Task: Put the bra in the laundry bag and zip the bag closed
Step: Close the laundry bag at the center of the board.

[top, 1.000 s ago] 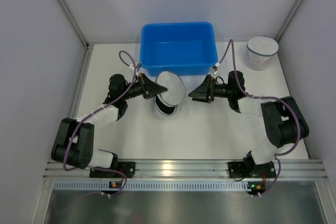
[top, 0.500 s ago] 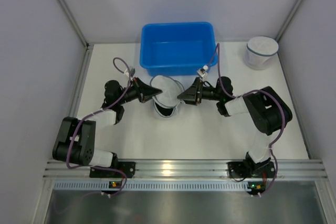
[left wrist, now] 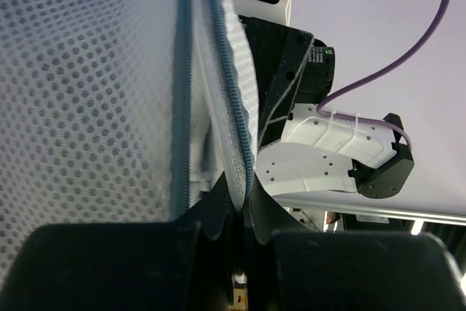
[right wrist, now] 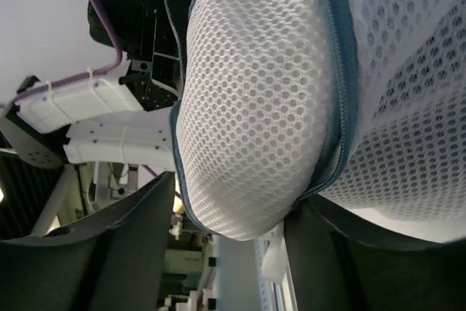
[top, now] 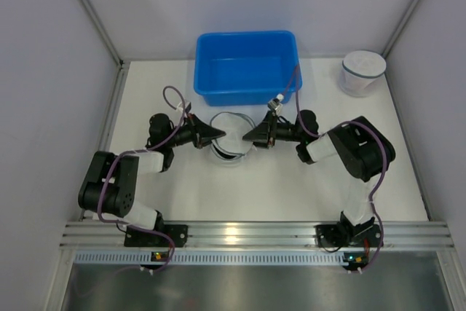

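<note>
Top external view: white round mesh laundry bag (top: 230, 138) mid-table (top: 291, 187), at 6 o'clock of blue plastic tub (top: 247, 67). At bag's 9 o'clock, left gripper (top: 216, 135) pinched tight on grey-blue zip seam (left wrist: 231, 107). At 3 o'clock, right gripper (top: 247, 136) astride mesh; cannot tell whether gripping.

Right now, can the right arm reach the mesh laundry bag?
Probably yes: the right tool sits right at the laundry bag, its mesh bulging between the fingers, and nothing stands in the way.
</note>
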Motion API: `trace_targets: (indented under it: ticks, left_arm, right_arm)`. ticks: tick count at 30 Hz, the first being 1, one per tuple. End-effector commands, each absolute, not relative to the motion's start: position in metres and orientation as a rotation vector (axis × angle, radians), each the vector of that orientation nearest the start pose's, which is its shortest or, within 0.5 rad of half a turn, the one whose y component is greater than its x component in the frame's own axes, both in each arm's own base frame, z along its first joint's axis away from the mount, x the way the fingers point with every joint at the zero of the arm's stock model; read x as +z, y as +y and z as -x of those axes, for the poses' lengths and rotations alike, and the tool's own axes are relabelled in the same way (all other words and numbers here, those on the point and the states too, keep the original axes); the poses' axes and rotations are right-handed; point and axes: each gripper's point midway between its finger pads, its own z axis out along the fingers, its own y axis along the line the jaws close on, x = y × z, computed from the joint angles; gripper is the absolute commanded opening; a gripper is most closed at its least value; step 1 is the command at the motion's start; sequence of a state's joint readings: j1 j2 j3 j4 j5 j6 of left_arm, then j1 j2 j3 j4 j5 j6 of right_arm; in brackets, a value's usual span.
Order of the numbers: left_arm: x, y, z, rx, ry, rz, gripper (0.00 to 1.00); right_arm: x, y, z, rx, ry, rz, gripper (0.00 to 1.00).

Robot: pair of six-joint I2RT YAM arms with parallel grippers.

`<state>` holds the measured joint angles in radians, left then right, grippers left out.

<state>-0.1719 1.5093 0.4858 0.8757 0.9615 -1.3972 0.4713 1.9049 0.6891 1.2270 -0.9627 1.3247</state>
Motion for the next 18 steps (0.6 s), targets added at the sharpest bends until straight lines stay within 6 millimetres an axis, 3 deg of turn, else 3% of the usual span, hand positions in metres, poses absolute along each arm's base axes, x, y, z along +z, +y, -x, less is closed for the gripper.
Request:
trace_targets:
  ticks: [1,5,7,9,10,12,13,14,15,18]
  left_arm:
    - [0.175,-0.22,-0.294,-1.862,2.021,0.312,0.0]
    - [0.17,-0.217,-0.304,-1.808,2.05,0.296,0.0]
    - [0.168,-0.212,-0.309,-1.766,2.057,0.267,0.07]
    - [0.183,-0.21,-0.318,-1.709,2.018,0.165,0.2]
    - [0.179,-0.206,-0.319,-1.679,2.06,0.187,0.3]
    - [0.204,-0.197,-0.332,-1.486,1.997,-0.006,0.39]
    - [0.206,-0.191,-0.335,-1.39,2.018,-0.037,0.45]
    - [0.194,-0.181,-0.333,-1.276,2.1,-0.009,0.48]
    - [0.214,-0.173,-0.338,-1.131,2.023,-0.16,0.49]
    - [0.211,-0.148,-0.331,-0.857,2.058,-0.274,0.49]
  right_arm:
    - [0.184,0.333,-0.262,2.047,1.827,0.314,0.43]
    - [0.186,0.332,-0.26,2.059,1.831,0.315,0.16]
    - [0.186,0.332,-0.26,2.065,1.836,0.305,0.0]
    - [0.186,0.332,-0.261,2.063,1.839,0.276,0.0]
    - [0.185,0.332,-0.26,2.062,1.839,0.266,0.0]
    - [0.184,0.332,-0.264,2.046,1.835,0.224,0.0]
    - [0.182,0.332,-0.264,2.042,1.838,0.206,0.0]
    - [0.181,0.333,-0.267,2.03,1.838,0.157,0.0]
    - [0.179,0.333,-0.269,2.025,1.844,0.127,0.0]
    - [0.182,0.337,-0.277,2.015,1.831,0.032,0.0]
